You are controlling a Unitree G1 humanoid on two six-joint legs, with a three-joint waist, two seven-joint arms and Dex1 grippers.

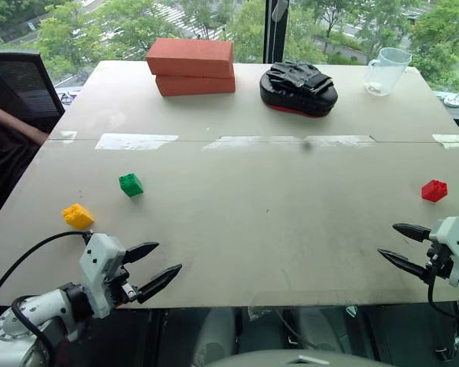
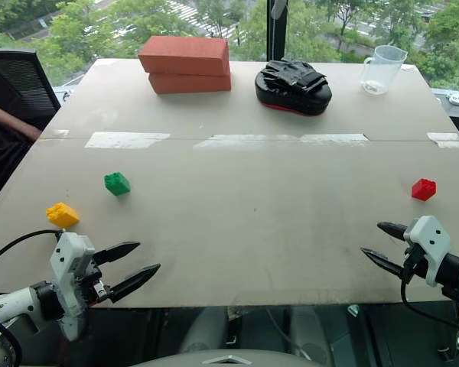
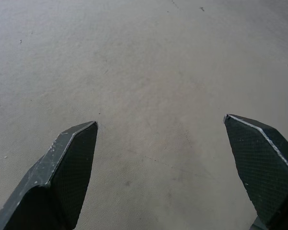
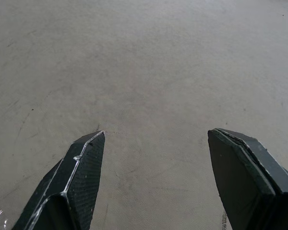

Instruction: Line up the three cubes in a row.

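Across a broad grey table point(image 1: 252, 229), seamed with strips of pale tape point(image 1: 291, 141), the three cubes lie scattered and unaligned, none yet gripped. Two stacked brick-red blocks point(image 1: 191, 67), a black padded mitt point(image 1: 298, 89) and a clear measuring cup point(image 1: 385, 71) stand along the far edge, well beyond both pincers.

Near the front edge, the left gripper point(image 1: 159, 266) hovers with its black fingers spread apart and nothing between them; its wrist view looks onto bare tabletop between the two fingertips point(image 3: 77, 158). Just ahead of it and to its outer side sits the yellow cube point(image 1: 77, 215), the nearest piece; the green cube point(image 1: 131, 184) lies a little farther ahead, slightly toward the table's middle. At the opposite side, the right gripper point(image 1: 398, 245) also hangs empty, fingers parted, with the red cube point(image 1: 434, 190) just ahead of it and a touch to its outer side, well apart from the other two.

Judged from this layout, the step in hand is the first pick. Doing it well likely means squaring the open fingers over one cube's flat sides, descending until both pads bracket it, and closing gently so the studded block does not skid. Carrying the red cube inward toward the yellow-green pair would probably spare a move, since those two already sit close together.
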